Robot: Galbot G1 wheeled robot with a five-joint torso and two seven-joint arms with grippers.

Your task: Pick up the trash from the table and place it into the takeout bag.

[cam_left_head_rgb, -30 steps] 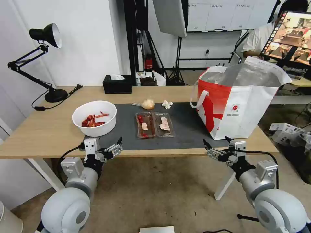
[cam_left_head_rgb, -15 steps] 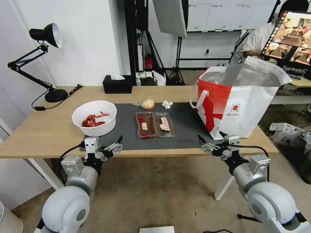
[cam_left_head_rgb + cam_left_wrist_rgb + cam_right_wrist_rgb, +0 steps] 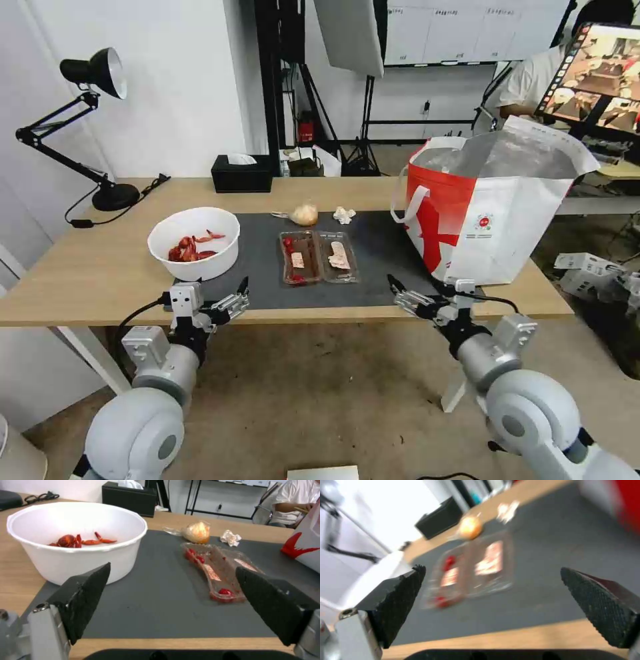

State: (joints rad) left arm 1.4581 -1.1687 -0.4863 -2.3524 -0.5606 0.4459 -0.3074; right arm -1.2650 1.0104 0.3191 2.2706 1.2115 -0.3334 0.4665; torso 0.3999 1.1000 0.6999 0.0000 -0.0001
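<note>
From the head camera: long light-wood desk with dark grey mat; white round bowl of red shells at the mat's left end, clear hinged plastic tray mid-mat, small clear bag with yellowish lump and crumpled white tissue behind it, boxy red-and-white takeout bag standing at right. Left hand and right hand at the near edge, both open, empty.

Left wrist: fingers spread before bowl and tray.

Right wrist: fingers spread, tray between them, blurred.

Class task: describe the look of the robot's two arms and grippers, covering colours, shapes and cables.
Both arms have rounded silver-grey joint housings with black wrist sections. Black cables loop alongside each wrist. The left gripper and right gripper have silver metal bodies and two dark fingers; the finger pads are black, wedge-shaped and finely textured.
</note>
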